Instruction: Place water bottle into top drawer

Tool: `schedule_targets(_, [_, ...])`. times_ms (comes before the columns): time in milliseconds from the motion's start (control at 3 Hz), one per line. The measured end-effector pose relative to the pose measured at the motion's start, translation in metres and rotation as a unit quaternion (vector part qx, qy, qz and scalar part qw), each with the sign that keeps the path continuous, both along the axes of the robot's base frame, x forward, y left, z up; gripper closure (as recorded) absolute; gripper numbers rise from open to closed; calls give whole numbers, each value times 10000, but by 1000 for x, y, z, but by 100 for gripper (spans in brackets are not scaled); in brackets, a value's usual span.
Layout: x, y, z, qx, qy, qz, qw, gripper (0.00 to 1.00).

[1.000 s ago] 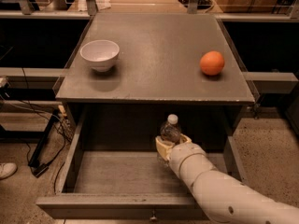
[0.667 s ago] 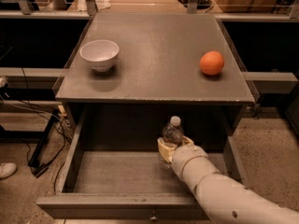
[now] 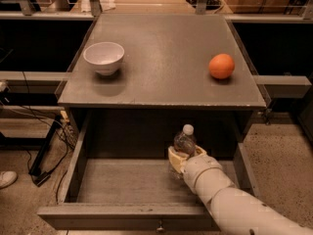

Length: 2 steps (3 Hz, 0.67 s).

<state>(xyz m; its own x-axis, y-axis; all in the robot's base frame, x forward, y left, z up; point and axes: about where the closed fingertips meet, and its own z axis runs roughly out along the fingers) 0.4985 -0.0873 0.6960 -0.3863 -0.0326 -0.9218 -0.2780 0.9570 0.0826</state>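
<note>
The water bottle [image 3: 184, 141] is a small clear bottle with a white cap. It stands upright inside the open top drawer [image 3: 122, 182], toward the back right of its floor. My gripper [image 3: 180, 159] is shut on the bottle's body, with pale fingers [image 3: 174, 156] wrapped around it. The white arm reaches in from the bottom right over the drawer's front panel [image 3: 98, 217], whose small knob [image 3: 159, 226] shows at the bottom edge. Whether the bottle's base touches the drawer floor is hidden by the gripper.
A white bowl [image 3: 103, 57] sits at the left of the grey tabletop [image 3: 161, 67], an orange [image 3: 221, 65] at the right. Cables [image 3: 46, 146] and a shoe [image 3: 7, 178] lie on the floor at the left.
The gripper and the bottle have sunk slightly lower into the drawer. Nothing else has moved.
</note>
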Motion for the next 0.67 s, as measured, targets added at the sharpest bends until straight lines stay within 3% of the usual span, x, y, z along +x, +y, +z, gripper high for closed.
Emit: schedule_targets(667, [-12, -15, -6, 227, 81, -184, 9995, 100])
